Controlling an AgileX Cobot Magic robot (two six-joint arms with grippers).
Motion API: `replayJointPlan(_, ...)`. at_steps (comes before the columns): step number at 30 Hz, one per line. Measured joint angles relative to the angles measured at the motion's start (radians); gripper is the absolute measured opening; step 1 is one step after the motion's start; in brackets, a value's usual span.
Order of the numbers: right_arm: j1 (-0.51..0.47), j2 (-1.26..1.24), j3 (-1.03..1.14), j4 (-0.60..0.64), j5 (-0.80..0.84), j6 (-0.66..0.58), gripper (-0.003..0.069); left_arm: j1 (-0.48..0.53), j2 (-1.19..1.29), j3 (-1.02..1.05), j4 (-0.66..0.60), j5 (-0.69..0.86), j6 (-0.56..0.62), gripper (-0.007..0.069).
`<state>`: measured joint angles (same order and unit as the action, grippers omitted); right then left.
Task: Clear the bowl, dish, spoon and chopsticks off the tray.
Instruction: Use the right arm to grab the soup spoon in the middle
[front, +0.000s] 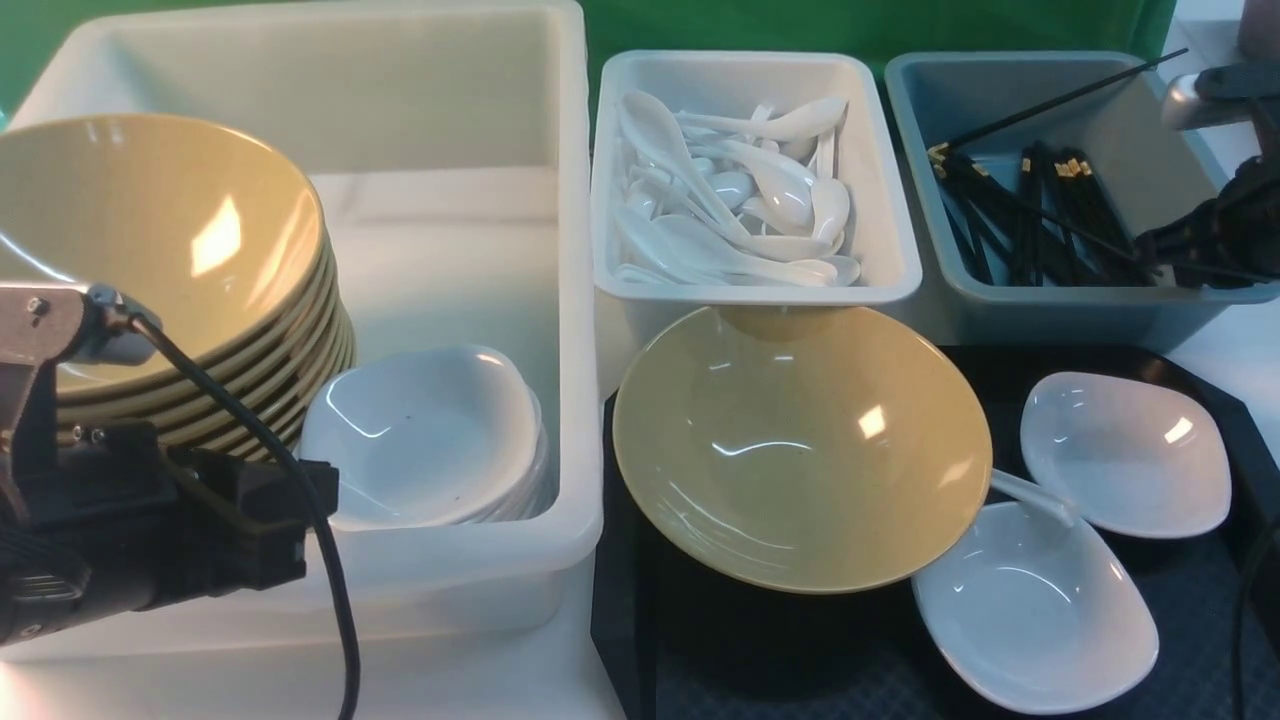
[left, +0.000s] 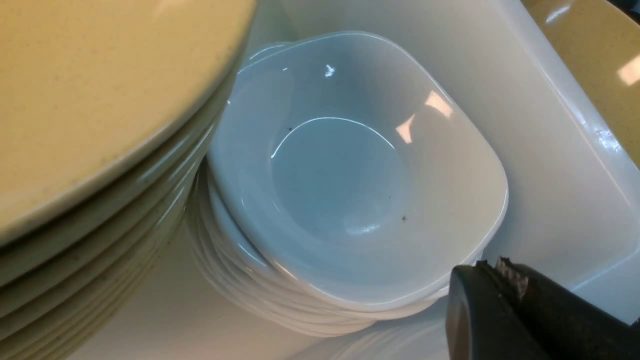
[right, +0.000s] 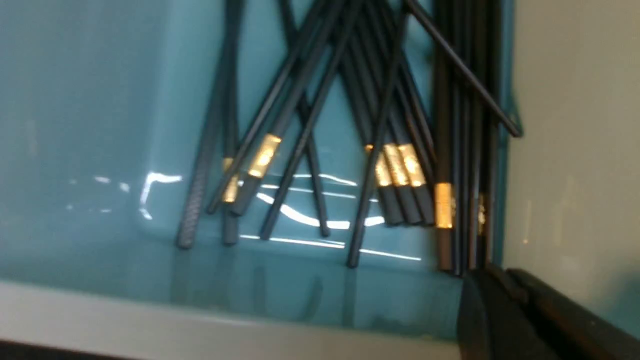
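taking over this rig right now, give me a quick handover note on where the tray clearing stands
Left hand: shut, empty, beside the stack of white dishes in the big white tub.
Right hand: shut, over the blue bin that holds chopsticks; nothing seen in its grip.
On the tray: the bowl, two white dishes, and the spoon, its handle showing between the bowl and the nearer dish.
Done: no chopsticks show on the tray, so that step looks finished.
Left: bowl, both dishes, spoon.
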<state>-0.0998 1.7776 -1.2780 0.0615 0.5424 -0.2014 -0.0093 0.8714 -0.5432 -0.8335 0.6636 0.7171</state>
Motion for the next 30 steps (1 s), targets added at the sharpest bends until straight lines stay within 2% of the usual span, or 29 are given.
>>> replayJointPlan(8, 0.002, -0.221, 0.004, -0.001, 0.088, -0.003, 0.0044, 0.000, 0.000, 0.000, 0.001, -0.008, 0.000, -0.0001)
replayJointPlan(12, 0.058, -0.425, 0.071, -0.001, 0.113, -0.001, 0.0047, 0.000, 0.000, 0.000, -0.016, -0.009, 0.000, -0.0001)
replayJointPlan(17, 0.134, -0.565, 0.204, 0.008, 0.228, -0.002, 0.0067, 0.000, 0.000, 0.000, -0.034, -0.011, 0.004, -0.0001)
replayJointPlan(19, 0.172, -0.578, 0.296, 0.007, 0.287, -0.014, 0.0095, 0.000, 0.000, 0.000, -0.038, -0.011, 0.004, -0.0001)
replayJointPlan(22, 0.213, -0.568, 0.390, 0.007, 0.282, -0.036, 0.0141, -0.006, 0.000, 0.000, -0.040, -0.012, 0.004, -0.0001)
replayJointPlan(25, 0.280, -0.535, 0.486, 0.007, 0.196, -0.083, 0.0221, -0.026, 0.000, 0.000, -0.041, -0.014, 0.005, -0.0001)
replayJointPlan(30, 0.352, -0.448, 0.508, 0.008, 0.045, -0.141, 0.0335, -0.043, 0.000, 0.000, -0.041, -0.008, 0.011, -0.0001)
